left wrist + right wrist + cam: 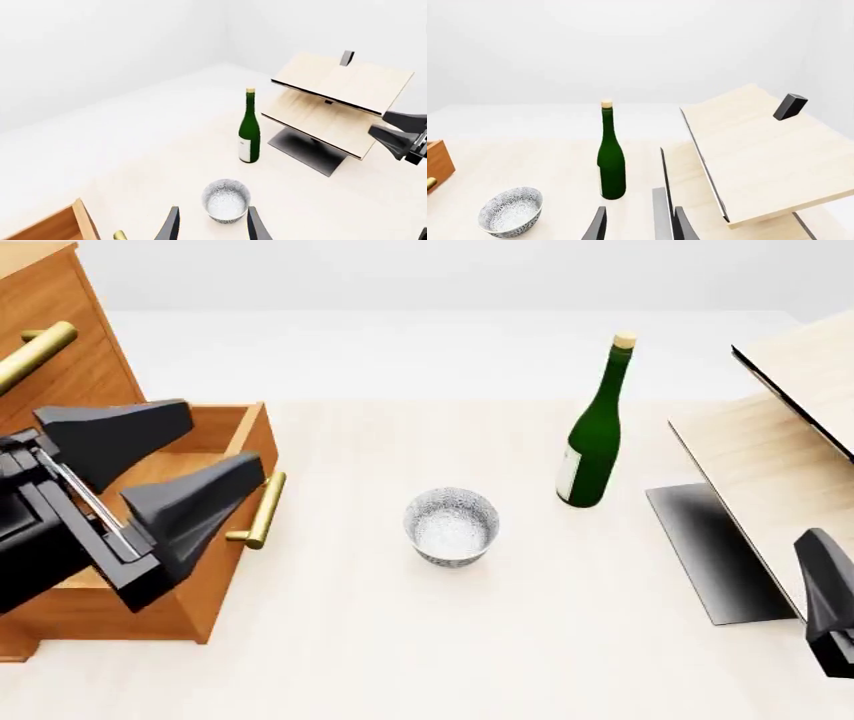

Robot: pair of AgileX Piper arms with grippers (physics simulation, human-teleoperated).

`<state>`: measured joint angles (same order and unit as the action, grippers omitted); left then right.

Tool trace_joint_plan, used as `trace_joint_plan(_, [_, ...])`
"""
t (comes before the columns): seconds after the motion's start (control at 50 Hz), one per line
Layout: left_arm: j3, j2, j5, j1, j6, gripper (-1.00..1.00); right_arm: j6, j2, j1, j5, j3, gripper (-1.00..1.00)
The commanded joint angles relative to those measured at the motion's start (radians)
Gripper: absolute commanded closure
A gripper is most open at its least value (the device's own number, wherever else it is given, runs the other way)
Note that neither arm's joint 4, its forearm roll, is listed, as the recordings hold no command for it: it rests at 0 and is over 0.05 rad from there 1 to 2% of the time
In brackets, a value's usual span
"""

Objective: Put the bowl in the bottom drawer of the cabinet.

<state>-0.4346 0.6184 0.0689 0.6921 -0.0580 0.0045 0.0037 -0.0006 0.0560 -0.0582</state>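
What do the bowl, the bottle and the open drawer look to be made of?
The bowl: likely glazed ceramic, white with a fine blue-grey speckled pattern. The bottle: apparently dark green glass, glossy, with a pale label and cork-coloured top. The bottom drawer: orange-brown wood with visible grain, and a shiny brass-looking bar handle.

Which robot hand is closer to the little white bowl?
The left one. The left gripper hangs open over the pulled-out bottom drawer, just left of the bowl. The right gripper sits far off at the table's right edge.
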Motion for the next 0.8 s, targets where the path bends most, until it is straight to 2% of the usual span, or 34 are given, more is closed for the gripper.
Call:
trace_joint_plan(0.02, [-0.116, 0.170, -0.006, 0.017, 0.003, -1.00, 0.000, 0.000, 0.000, 0.000, 0.000, -1.00])
trace_joint_plan(0.14, [-0.162, 0.216, -0.026, -0.006, 0.024, -1.00, 0.000, 0.000, 0.000, 0.000, 0.000, -1.00])
trace_joint_plan(0.36, [-0.254, 0.296, -0.116, -0.021, -0.013, -1.00, 0.000, 0.000, 0.000, 0.001, 0.000, -1.00])
trace_joint_plan(0.58, [-0.352, 0.405, -0.157, 0.031, -0.006, -1.00, 0.000, 0.000, 0.000, 0.000, 0.000, -1.00])
trace_joint_plan(0.7, [-0.403, 0.477, -0.178, 0.035, 0.016, -1.00, 0.000, 0.000, 0.000, 0.000, 0.000, -1.00])
trace_joint_plan(0.8, [-0.466, 0.520, -0.228, 0.030, 0.002, -1.00, 0.000, 0.000, 0.000, 0.000, 0.000, -1.00])
